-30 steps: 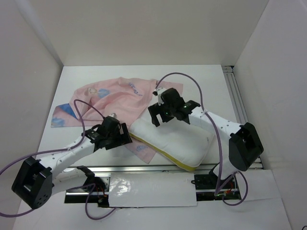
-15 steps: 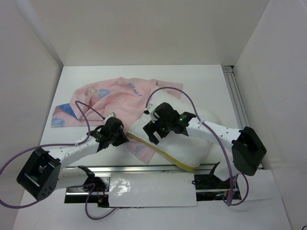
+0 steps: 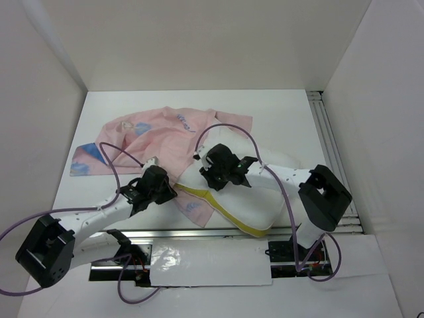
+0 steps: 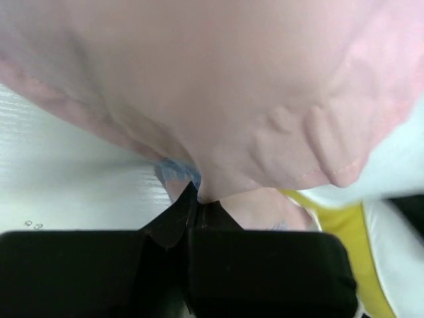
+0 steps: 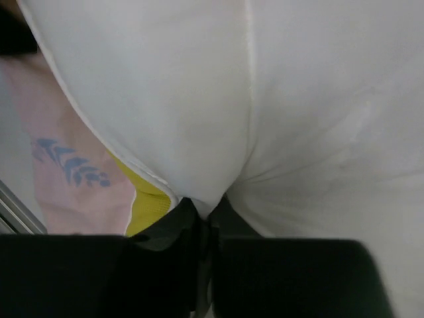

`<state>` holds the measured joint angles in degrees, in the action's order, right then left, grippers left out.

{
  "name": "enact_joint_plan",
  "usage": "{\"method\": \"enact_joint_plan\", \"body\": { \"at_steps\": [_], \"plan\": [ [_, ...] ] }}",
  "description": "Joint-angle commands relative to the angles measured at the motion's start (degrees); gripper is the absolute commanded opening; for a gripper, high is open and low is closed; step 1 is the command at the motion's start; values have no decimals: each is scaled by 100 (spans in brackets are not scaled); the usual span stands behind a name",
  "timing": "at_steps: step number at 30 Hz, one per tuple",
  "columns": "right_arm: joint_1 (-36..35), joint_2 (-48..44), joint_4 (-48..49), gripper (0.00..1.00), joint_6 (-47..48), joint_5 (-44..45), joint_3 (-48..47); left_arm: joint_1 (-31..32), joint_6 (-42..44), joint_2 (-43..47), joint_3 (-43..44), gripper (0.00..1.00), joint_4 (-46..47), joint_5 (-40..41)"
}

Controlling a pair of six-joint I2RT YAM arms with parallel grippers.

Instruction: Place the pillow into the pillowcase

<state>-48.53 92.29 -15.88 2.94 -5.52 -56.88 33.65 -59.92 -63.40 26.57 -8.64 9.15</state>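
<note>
No text can be read with certainty. The only lettering (image 3: pixel 187 121) is a short blue word, set slantwise on the pale pink side of the pillowcase (image 3: pixel 149 139), near its far right corner in the top view; its letters are too small to make out. In the right wrist view, a blue sprig print (image 5: pixel 69 162) stands on the same pink fabric, a pattern rather than letters.
</note>
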Motion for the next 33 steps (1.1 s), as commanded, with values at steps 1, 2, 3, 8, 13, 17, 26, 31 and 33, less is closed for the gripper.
{"method": "enact_joint_plan", "body": {
  "at_steps": [1, 2, 3, 8, 13, 17, 26, 31, 33],
  "plan": [
    [-77, 228, 610, 0, -135, 50, -226, 176, 130, 379, 102, 0, -14, 141],
    [-77, 228, 743, 0, -231, 199, -227, 177, 217, 450, 103, 0, -14, 140],
    [-130, 115, 883, 0, -354, 348, -296, 255, 279, 512, 164, 0, -14, 1],
    [-130, -456, 1903, 0, -821, 876, -464, 773, 340, 679, 471, 0, -94, -53],
    [-130, -669, 3010, 0, -1277, 1475, -526, 1582, 577, 741, 1130, 0, -225, -106],
    [19, -791, 3617, 0, -1401, 1492, -526, 2433, 727, 531, 1614, 0, -225, -237],
    [72, -326, 3944, 0, -2103, 765, 115, 2954, 1017, 65, 2309, 0, -294, -352],
    [239, -641, 2970, 64, -2297, 596, 414, 2954, 1097, -59, 2722, 44, -1313, -449],
    [440, -1009, 2723, 100, -2351, 657, 528, 2954, 1035, -120, 2836, 71, -1692, -239]
  ]
}}
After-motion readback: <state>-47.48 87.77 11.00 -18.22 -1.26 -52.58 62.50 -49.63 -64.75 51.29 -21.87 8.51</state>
